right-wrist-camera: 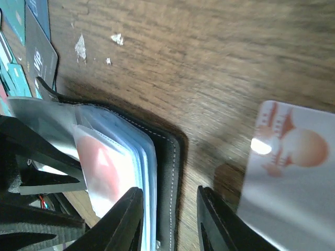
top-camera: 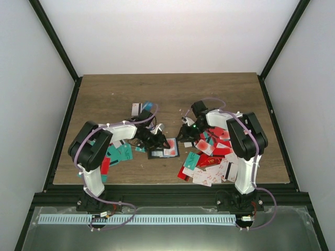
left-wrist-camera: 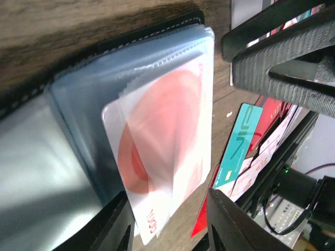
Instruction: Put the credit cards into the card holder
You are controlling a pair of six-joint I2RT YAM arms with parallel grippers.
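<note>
The black card holder [top-camera: 162,149] lies open on the table between both grippers, its pale blue sleeves [left-wrist-camera: 104,94] fanned up. A white card with a red disc [left-wrist-camera: 162,151] sits partly inside a sleeve, its lower end sticking out. My left gripper [left-wrist-camera: 170,230] is open, its jaws on either side of that card's free end. My right gripper [right-wrist-camera: 170,219] is open and straddles the holder's stitched black cover edge [right-wrist-camera: 170,167]. The same card [right-wrist-camera: 104,172] shows through the sleeve in the right wrist view. Loose credit cards [top-camera: 209,157] lie in a heap on the right.
Teal and red cards [top-camera: 118,152] lie under the left arm, and a few more [top-camera: 141,108] behind the holder. A white card with red marks [right-wrist-camera: 293,172] lies just beside the right gripper. A teal card [left-wrist-camera: 238,144] lies near the holder. The right gripper's fingers [left-wrist-camera: 282,47] are close above.
</note>
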